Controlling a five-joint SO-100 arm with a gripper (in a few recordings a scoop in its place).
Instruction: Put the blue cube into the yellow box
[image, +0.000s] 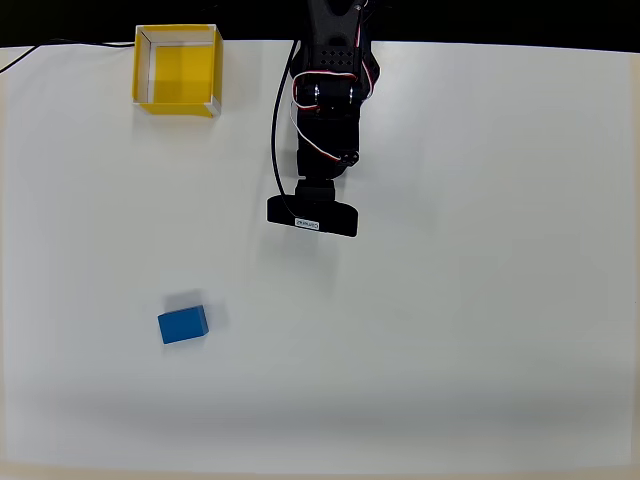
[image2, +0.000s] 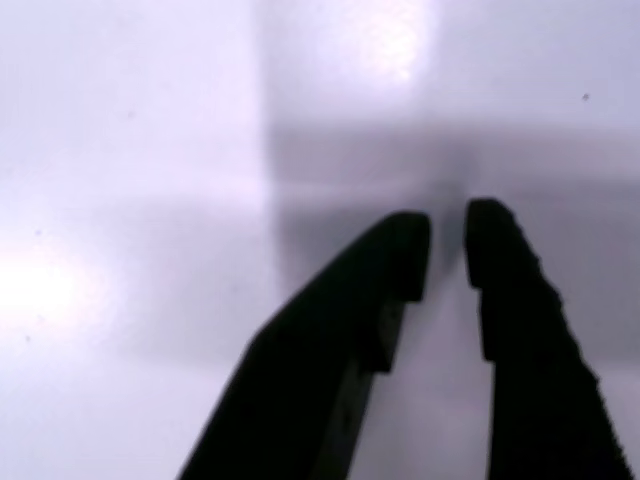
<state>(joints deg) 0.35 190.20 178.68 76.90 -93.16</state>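
In the overhead view the small solid bright-blue cube (image: 183, 325) sits alone on the white matte table (image: 480, 300), low and to the left in the picture, one edge turned slightly off square to the table's sides. The square open-topped yellow box (image: 177, 69) with thin white-edged walls stands at the top left, at the table's far edge, well apart from the cube and with nothing in it. The black arm (image: 328, 100) reaches down from the top centre, ending over bare table to the right of both things.

In the wrist view the black two-finger gripper (image2: 448, 250) hangs over blank tabletop, its fingertips (image2: 405, 250) drawn nearly together with a thin slit of light between them and nothing held.

The cube looks rigid and light, with flat matte faces that should give the pads decent friction, so it is unlikely to deform or squirt out under a moderate squeeze. The best hold is probably across two opposite side faces, centred, with the jaws first spread wider than the block and the wrist turned to match its slight rotation. A corner-to-corner pinch would likely twist it.
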